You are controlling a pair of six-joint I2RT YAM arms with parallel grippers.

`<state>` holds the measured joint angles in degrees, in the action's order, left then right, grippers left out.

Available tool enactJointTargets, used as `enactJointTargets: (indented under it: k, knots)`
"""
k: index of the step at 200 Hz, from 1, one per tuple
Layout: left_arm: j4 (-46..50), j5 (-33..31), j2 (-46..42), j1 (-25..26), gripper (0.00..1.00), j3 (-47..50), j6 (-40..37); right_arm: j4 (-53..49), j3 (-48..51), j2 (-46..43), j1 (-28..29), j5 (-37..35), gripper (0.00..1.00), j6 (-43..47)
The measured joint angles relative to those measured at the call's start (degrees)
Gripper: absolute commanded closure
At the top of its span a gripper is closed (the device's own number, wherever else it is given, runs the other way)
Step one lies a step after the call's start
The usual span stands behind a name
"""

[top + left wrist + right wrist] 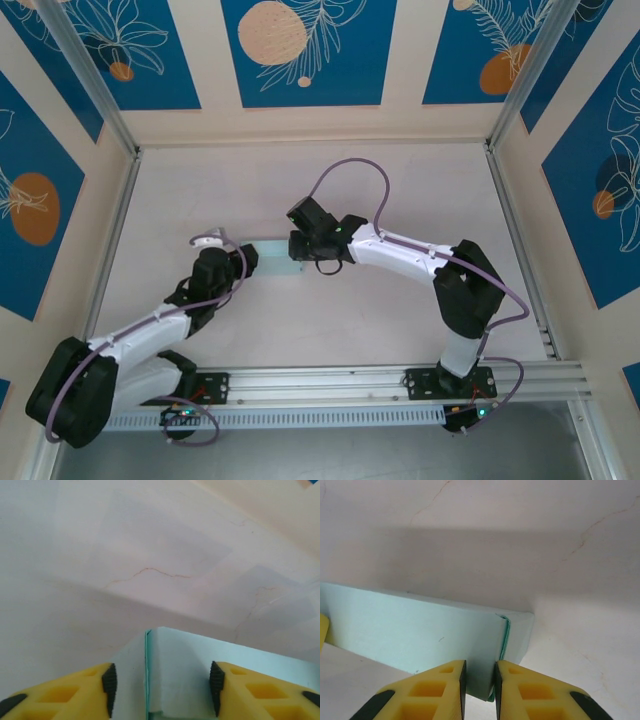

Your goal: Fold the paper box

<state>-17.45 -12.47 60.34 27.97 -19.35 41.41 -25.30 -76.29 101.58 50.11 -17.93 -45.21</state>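
The paper box (272, 258) is raised into a 3D shape near the middle of the table (420, 190), stretched between the two arms. The left gripper (162, 680) is straddling its left end, fingers standing well apart (a fold line is running down the card between them). The right gripper (480, 672) is pinching the opposite end, its fingers drawn close together on the thin card.

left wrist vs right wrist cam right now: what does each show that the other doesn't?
Left wrist: the left claw with its jaws wide apart, straddling a folded corner of the paper box.
Right wrist: the right claw with its jaws nearly closed on a box edge, plus the box's long side panel.
Both: the pale-blue box lying on the bare table.
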Motion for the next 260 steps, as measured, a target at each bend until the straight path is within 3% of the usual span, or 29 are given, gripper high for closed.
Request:
enactJointTargets:
  k: [46,95,136,181,223,260]
  knots:
    - [11.63,5.49,-5.7,-5.25,0.32,-1.84,-2.16,1.51,0.57,0.0,0.0,0.09,0.77,0.0]
    - [16.04,18.05,-6.49,-13.53,0.32,-2.93,-2.05,1.57,0.57,0.0,0.0,0.17,0.77,0.02]
    - [12.76,27.32,-4.13,-18.34,0.48,-2.19,0.46,1.46,-0.09,0.57,0.0,0.17,0.77,0.04]
    - [6.19,30.93,-1.97,-19.19,0.71,-0.17,2.45,1.11,-0.61,0.98,0.0,0.24,0.77,0.11]
    - [0.35,31.58,-0.44,-19.23,0.73,1.79,3.26,1.11,-0.61,1.01,-0.55,1.38,0.76,0.24]
    - [-0.76,31.52,-0.37,-19.23,0.74,2.25,3.23,0.68,-0.61,1.36,-1.46,2.97,0.66,0.7]
